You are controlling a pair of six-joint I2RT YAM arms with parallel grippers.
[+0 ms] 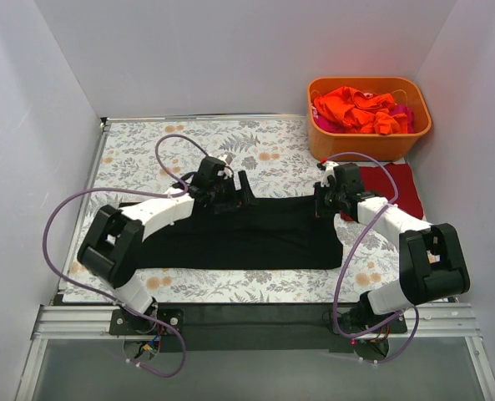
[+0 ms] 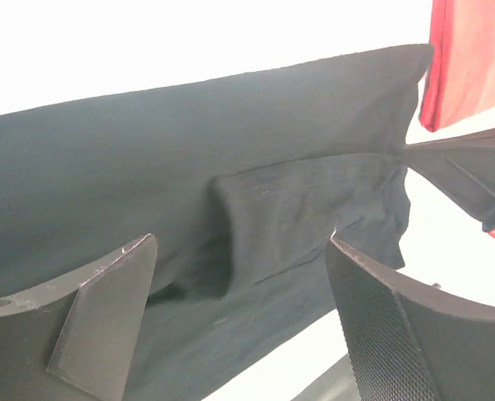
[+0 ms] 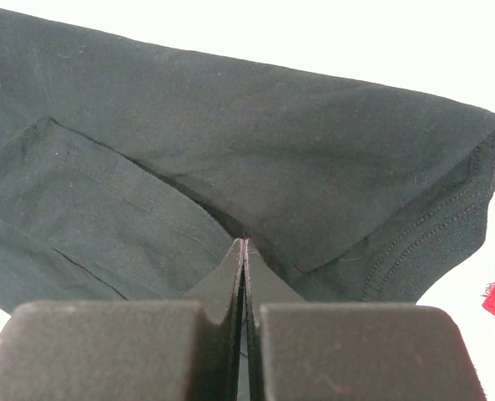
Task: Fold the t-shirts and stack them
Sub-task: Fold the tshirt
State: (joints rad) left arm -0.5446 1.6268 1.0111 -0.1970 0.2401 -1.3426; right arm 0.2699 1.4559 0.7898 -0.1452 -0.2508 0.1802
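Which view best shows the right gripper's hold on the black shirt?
Right wrist: the right gripper is shut on a fold of the black t-shirt. Top external shows it small at the shirt's edge; left wrist glimpses it sideways.

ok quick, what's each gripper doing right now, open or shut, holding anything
left gripper: open, holding nothing, with the black t-shirt just beyond it
right gripper: shut, pinching a fold of the black t-shirt

The top view looks down from above and behind the arm bases [image 1: 147, 322], far enough to take in the whole table [image 1: 130, 159]. Both wrist views sit close over the black t-shirt [image 1: 247, 234], looking out past their own fingers [image 2: 105, 309] — all three share it and the dark red t-shirt [image 1: 404, 185].
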